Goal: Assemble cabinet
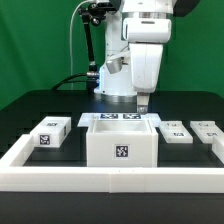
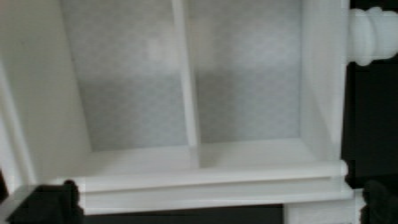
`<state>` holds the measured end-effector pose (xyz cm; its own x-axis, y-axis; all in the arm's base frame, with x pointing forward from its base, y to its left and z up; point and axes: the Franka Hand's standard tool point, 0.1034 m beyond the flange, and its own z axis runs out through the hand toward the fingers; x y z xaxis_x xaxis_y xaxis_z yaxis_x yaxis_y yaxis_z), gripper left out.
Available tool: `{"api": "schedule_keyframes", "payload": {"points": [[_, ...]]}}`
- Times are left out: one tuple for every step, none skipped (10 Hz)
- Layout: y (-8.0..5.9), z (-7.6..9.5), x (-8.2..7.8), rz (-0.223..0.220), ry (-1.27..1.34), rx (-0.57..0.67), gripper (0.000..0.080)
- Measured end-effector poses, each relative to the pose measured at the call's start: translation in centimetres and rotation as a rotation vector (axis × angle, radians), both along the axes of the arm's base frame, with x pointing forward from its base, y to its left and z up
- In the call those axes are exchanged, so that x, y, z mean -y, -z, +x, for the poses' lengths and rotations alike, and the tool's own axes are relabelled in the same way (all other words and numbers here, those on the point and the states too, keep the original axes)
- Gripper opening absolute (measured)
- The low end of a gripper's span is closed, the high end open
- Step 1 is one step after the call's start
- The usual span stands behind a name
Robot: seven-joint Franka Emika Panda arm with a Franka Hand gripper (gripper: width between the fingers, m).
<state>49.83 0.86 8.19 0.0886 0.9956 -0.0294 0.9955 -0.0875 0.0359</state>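
The cabinet (image 1: 122,143) stands open side up at the middle of the table (image 1: 30,105), close to the edge nearest the exterior camera and just behind the border rail (image 1: 110,178). The marker board (image 1: 122,118) lies just beyond it, toward the far edge. The gripper (image 1: 145,101) hangs over the cabinet's far wall, toward the exterior view's right. In the wrist view the box's inside fills the picture, with a divider (image 2: 185,80) running down its middle. Dark shapes that look like fingers (image 2: 39,205) sit well apart on either side of a ridged white wall (image 2: 205,188), so the claw looks released and holds nothing. This looks like the approach to a first grasp on the cabinet body. One small tagged block (image 1: 50,133) lies toward the left edge and two others (image 1: 178,133) toward the right edge, none yet fitted. The next move calls for a straight descent that straddles the wall squarely, since a tilted closing could tip or slide the box.
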Motion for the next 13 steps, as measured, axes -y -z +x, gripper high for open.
{"api": "schedule_keyframes", "payload": {"points": [[0.0,0.0,0.0,0.0,0.0,0.0,0.0798],[0.0,0.0,0.0,0.0,0.0,0.0,0.0798],[0.3,-0.4,0.0,0.001,0.0,-0.005,0.0798],[1.1,-1.7,0.2,0.008,0.005,-0.003,0.0798],[1.9,-3.0,0.6,0.009,0.001,-0.023,0.0798],[2.3,-3.7,1.0,0.011,-0.009,-0.024,0.0798],[2.3,-3.6,1.0,0.012,-0.009,-0.022,0.0798],[3.3,-4.7,0.9,0.018,-0.01,-0.027,0.0798],[3.6,-4.9,0.9,0.019,-0.009,-0.034,0.0798],[4.1,-5.2,0.8,0.02,-0.009,-0.043,0.0798],[4.8,-5.7,0.7,0.022,-0.009,-0.059,0.0798],[5.0,-5.8,0.7,0.023,-0.008,-0.063,0.0798],[5.1,-5.9,0.7,0.023,-0.006,-0.065,0.0798]]}}
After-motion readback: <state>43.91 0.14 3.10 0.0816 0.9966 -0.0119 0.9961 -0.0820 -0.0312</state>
